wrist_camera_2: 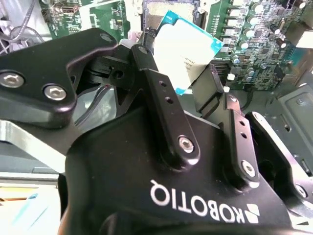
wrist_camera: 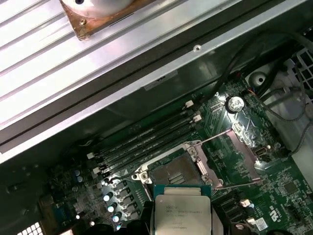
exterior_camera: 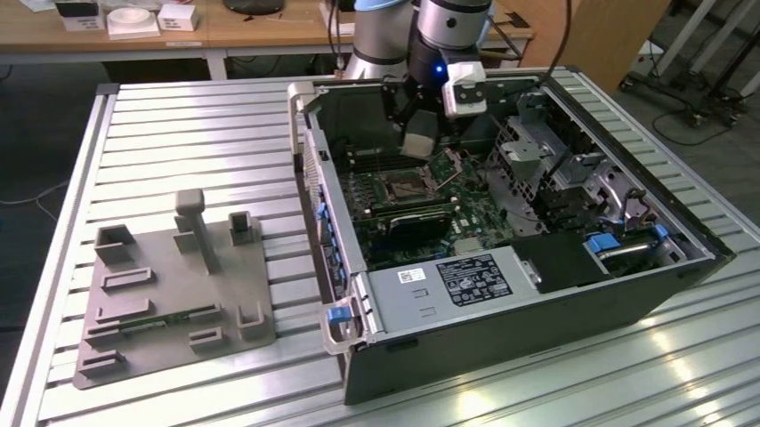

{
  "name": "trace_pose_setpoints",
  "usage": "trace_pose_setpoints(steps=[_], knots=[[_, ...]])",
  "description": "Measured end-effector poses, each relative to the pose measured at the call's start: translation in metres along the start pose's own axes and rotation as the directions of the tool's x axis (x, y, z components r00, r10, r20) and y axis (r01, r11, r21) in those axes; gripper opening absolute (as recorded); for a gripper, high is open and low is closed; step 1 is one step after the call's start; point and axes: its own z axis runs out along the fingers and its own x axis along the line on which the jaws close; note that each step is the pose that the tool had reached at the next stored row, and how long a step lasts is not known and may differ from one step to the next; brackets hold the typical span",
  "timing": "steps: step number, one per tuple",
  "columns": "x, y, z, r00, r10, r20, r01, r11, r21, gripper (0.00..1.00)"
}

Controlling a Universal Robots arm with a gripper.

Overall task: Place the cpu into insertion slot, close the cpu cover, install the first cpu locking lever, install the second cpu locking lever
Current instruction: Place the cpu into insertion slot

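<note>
Arm poised low, gripper loaded.
The arm (exterior_camera: 449, 27) stands steeply, wrist bent downward; its gripper (wrist_camera_2: 182, 58) points down, both black fingers (wrist_camera_2: 157, 90) pinched on the cpu (wrist_camera_2: 183, 44).

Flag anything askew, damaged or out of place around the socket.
Nothing looks damaged or spilled. The cpu is not seated: the gripper holds it in its jaws, clear of the insertion slot, and the cpu cover lies swung open beside the slot.
</note>
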Motion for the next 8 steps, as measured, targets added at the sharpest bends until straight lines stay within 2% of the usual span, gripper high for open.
trace_pose_setpoints(steps=[8], knots=[[0.0004,-0.0002,0.0001,1.0,0.001,-0.0001,-0.001,1.0,0.0001,0.54]])
